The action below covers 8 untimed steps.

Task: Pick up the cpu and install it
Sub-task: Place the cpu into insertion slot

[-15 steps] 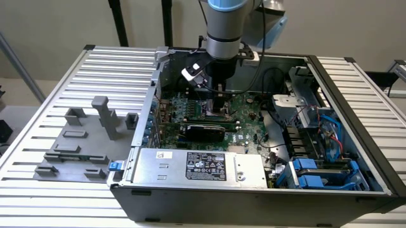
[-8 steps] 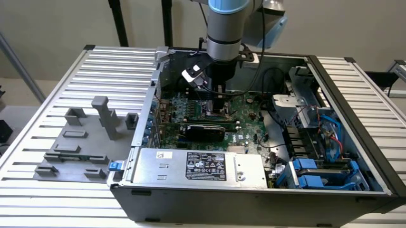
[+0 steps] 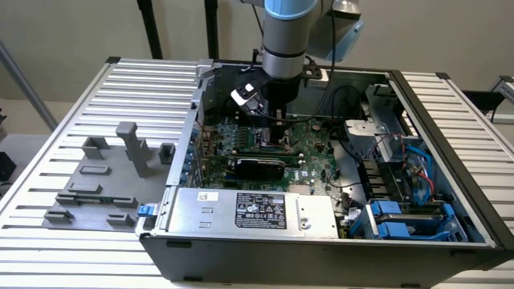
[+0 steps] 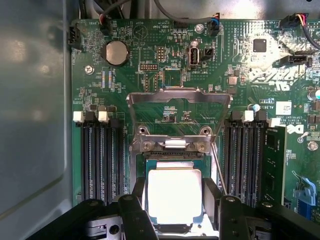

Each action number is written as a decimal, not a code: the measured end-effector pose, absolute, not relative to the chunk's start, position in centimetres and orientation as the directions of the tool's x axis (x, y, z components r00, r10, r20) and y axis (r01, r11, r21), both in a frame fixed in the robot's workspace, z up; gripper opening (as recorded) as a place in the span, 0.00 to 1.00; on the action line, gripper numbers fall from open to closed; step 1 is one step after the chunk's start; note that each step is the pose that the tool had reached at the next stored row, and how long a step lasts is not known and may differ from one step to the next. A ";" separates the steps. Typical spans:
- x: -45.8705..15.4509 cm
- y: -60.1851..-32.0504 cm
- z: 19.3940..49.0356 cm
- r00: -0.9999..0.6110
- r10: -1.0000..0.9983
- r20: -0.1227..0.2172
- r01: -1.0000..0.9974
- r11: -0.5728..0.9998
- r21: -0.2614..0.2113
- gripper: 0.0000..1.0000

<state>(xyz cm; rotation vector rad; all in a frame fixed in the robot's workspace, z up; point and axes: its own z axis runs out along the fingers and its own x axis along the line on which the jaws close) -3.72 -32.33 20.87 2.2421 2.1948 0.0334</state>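
gripper (image 4: 175,192): down inside the PC case (image 3: 449,108), right over the motherboard (image 4: 150,60)
jaws: clamped on the cpu (image 4: 174,205), one finger (image 4: 138,192) tight against each side
cpu: between the jaws, sitting level over the socket (image 4: 172,156)
load plate (image 4: 177,100): flipped up, just past the fingertips
RAM slots (image 4: 100,160): outside both jaws

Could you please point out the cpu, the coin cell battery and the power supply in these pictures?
cpu (image 4: 174,195): wrist view, middle of its silvery top.
coin cell battery (image 4: 115,52): wrist view, centre of its round face.
power supply (image 3: 261,211): exterior view, on its black label.
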 end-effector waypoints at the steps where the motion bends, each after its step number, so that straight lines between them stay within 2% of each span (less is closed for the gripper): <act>1: -3.7 -32.3 20.8 0.022 1.000 0.012 1.000 -0.022 0.018 0.55; 8: -3.7 -32.4 20.6 0.023 1.000 0.012 1.000 -0.023 0.018 0.55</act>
